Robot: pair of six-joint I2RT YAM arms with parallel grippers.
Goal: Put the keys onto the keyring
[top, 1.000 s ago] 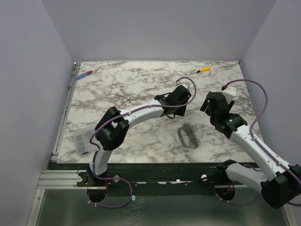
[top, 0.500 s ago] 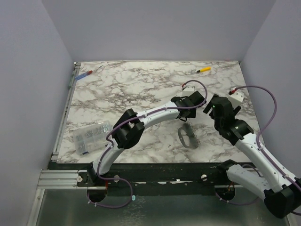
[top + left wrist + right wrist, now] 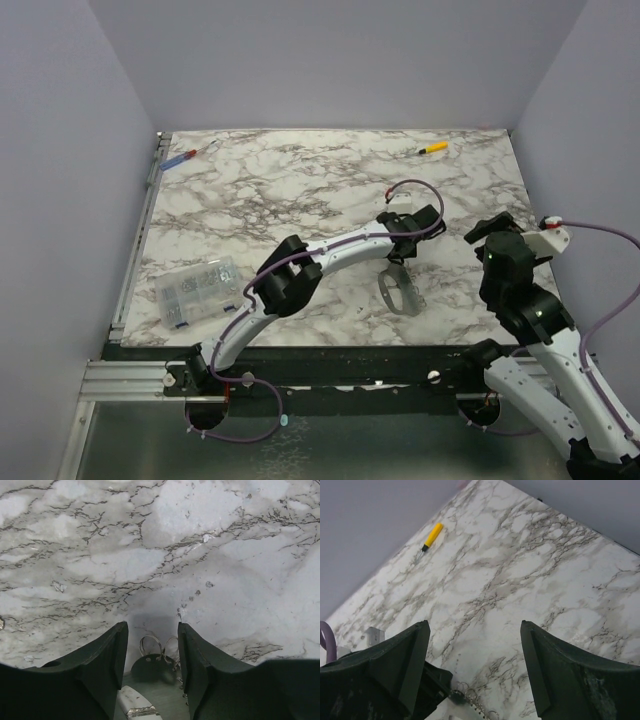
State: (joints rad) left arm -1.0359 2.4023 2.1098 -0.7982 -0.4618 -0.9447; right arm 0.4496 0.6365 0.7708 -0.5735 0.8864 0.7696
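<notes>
The task looks barely begun. The keys (image 3: 400, 291) lie in a grey cluster on the worktop (image 3: 260, 200), right of centre and towards the near edge; the keyring (image 3: 150, 645) shows as thin wire loops between the left jaws, which stand part-way apart astride it and grip nothing; the right jaws gape wide and empty, off to the right; whether any key is already threaded cannot be told, so the threading seems all left to do; no writing is readable.

1 cluster of keys (image 3: 400, 290); 1 yellow-handled tool (image 3: 432, 148); 1 blue-and-red tool (image 3: 188, 156); 1 clear compartment box (image 3: 197, 290); 2 arms (image 3: 330, 248) (image 3: 520, 290); 1 desk (image 3: 280, 190).
</notes>
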